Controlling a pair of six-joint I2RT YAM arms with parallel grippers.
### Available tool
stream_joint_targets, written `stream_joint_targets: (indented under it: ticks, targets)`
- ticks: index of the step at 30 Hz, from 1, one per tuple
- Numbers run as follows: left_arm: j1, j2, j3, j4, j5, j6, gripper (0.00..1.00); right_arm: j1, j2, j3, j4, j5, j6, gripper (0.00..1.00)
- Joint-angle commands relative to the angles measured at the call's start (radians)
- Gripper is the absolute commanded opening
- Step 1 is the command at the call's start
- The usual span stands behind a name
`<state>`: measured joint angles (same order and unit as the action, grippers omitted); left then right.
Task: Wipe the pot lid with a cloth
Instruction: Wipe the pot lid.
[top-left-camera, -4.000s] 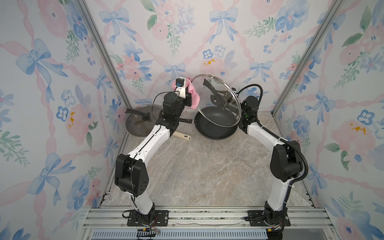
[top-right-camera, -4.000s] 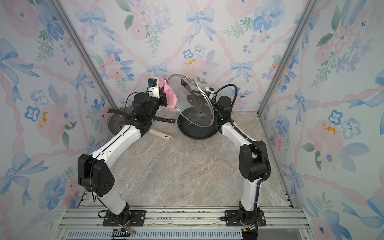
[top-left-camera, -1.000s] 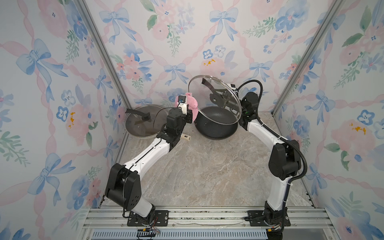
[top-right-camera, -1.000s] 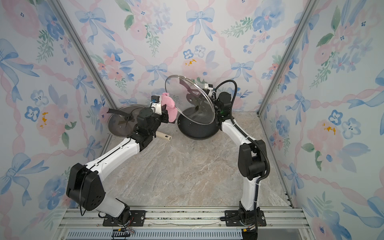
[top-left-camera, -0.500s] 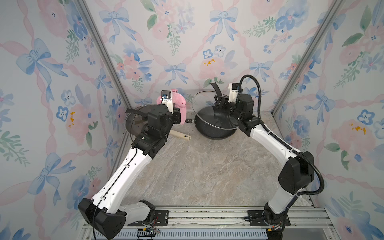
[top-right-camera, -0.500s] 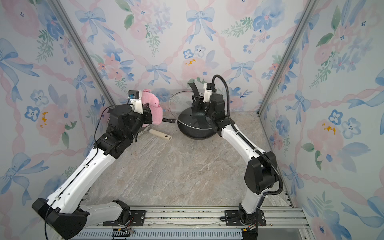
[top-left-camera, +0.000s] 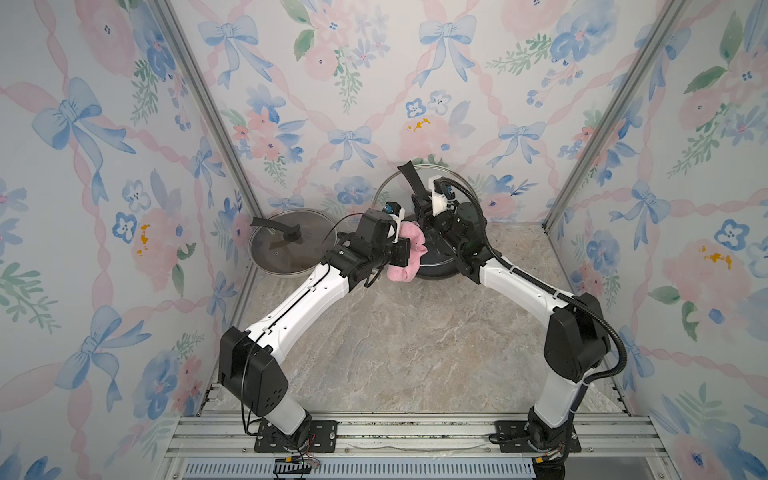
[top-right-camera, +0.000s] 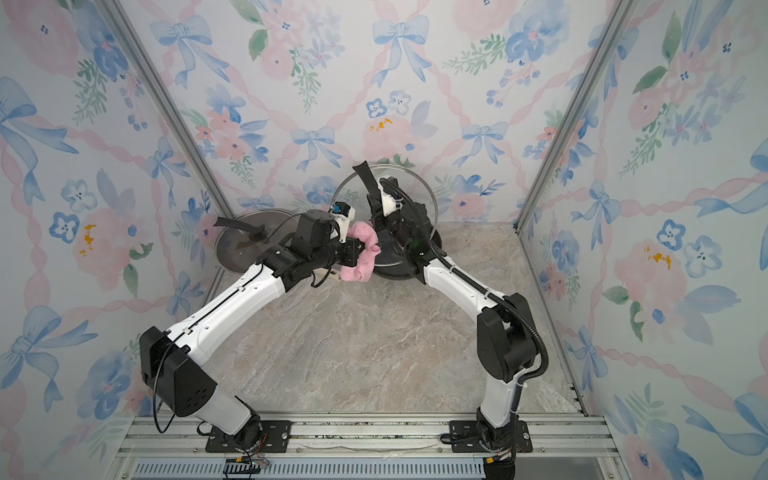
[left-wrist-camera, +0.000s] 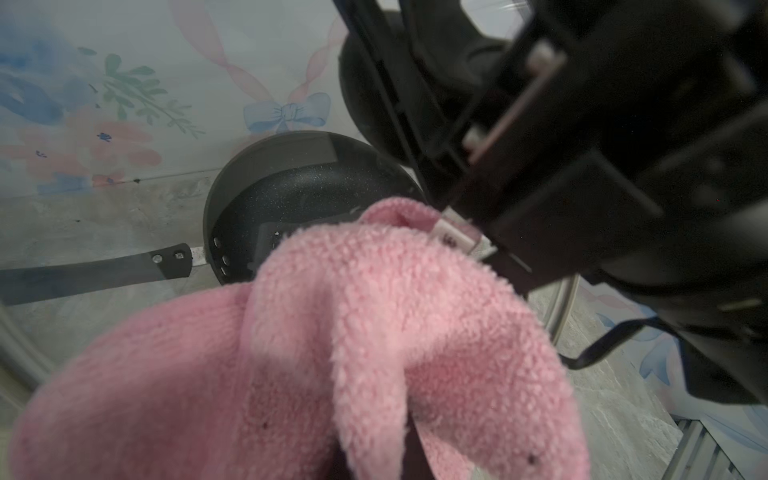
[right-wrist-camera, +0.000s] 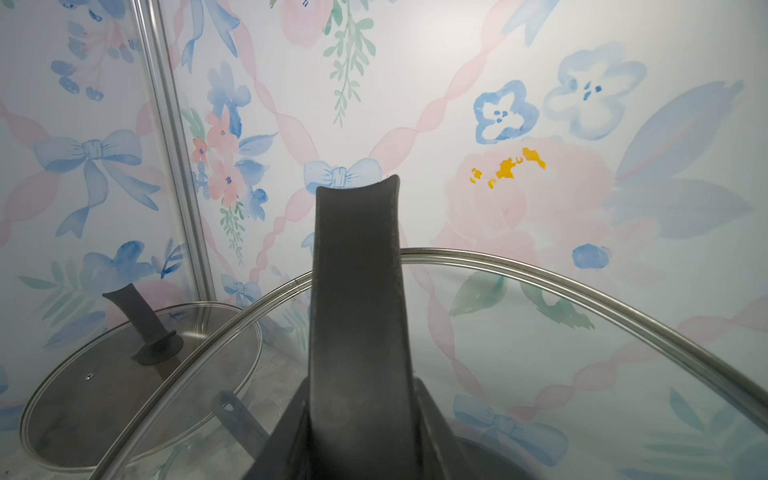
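Half a second ago my left arm had the cloth up and out toward the back wall. Now it has swung in, and my left gripper (top-left-camera: 401, 254) is clamped tight on the pink cloth (top-left-camera: 405, 272), which bunches round the fingers and hides them. In both top views the cloth sits at the lower near edge of the glass lid (top-left-camera: 453, 183) and looks pressed to it, though I cannot tell for sure that it touches. The lid has changed too: it lay lower over the pan a moment back, and now it stands tipped up on edge, with its face toward the cameras. My right gripper (top-left-camera: 422, 205) is closed narrowly on the lid's black handle (right-wrist-camera: 357, 291), which rises straight out of my right wrist view with the steel rim (right-wrist-camera: 540, 270) curving behind it. Beneath the lid sits the dark speckled frying pan (left-wrist-camera: 299, 187) on the marble tabletop (top-left-camera: 415, 345), its long handle (left-wrist-camera: 83, 276) pointing left. My right wrist crowds in just beside the cloth, so the two arms nearly meet there. Off toward the left wall a second glass lid (top-left-camera: 286, 249) rests well clear.
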<state>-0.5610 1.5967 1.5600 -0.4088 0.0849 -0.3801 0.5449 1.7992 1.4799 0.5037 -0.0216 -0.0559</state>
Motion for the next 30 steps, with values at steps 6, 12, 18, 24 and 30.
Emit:
stream_joint_targets:
  ticks: [6, 12, 18, 24, 30]
  targets:
    - [0.167, 0.171, 0.267, -0.003, 0.059, -0.062, 0.06, 0.091, -0.341, -0.125, -0.061, -0.168, -0.179, 0.0]
    - [0.18, 0.208, 0.301, -0.02, 0.137, -0.072, 0.05, 0.098, -0.348, -0.14, -0.044, -0.101, -0.19, 0.0]
    - [0.122, 0.067, 0.16, -0.09, 0.198, -0.029, 0.06, 0.065, -0.19, -0.045, 0.137, 0.035, -0.153, 0.0]
    - [0.086, -0.022, 0.021, -0.146, 0.215, -0.045, 0.07, 0.037, -0.092, 0.036, 0.252, 0.133, -0.081, 0.0]
    - [0.061, 0.099, 0.171, -0.145, 0.22, -0.021, 0.07, 0.041, -0.176, -0.029, 0.185, -0.024, -0.085, 0.0]
